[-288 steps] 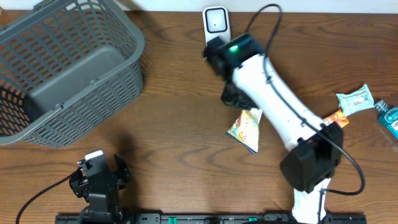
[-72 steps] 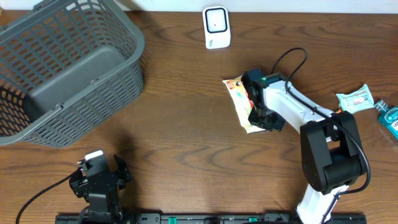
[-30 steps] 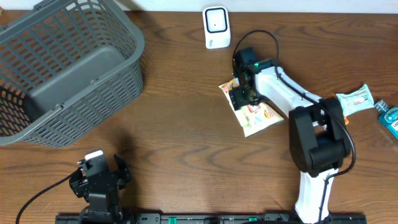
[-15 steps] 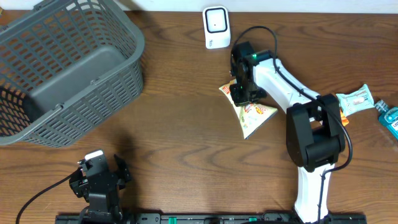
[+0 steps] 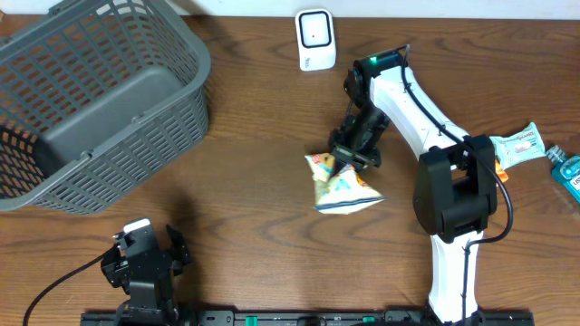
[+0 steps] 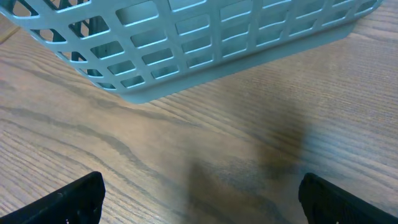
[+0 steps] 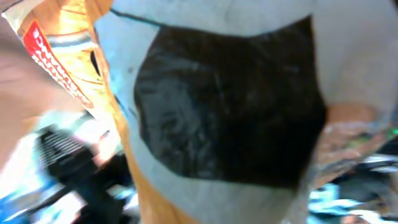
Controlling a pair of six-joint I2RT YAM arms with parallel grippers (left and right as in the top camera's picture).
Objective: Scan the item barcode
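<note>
the right gripper (image 5: 348, 156) is clenched on the snack packet (image 5: 343, 188) by its top edge, so the pick looks done, but the packet hangs short of the scanner (image 5: 315, 39), barcode yet to be shown, while the left gripper (image 6: 202, 198) sits spread open.

Work surface: wood desk (image 5: 254, 208), dark brown, grain approx. left-to-right, matte finish. Lighting even, shadows soft. Pale strip (image 5: 453, 7) along desk's far edge; wall or floor n/d.
</note>
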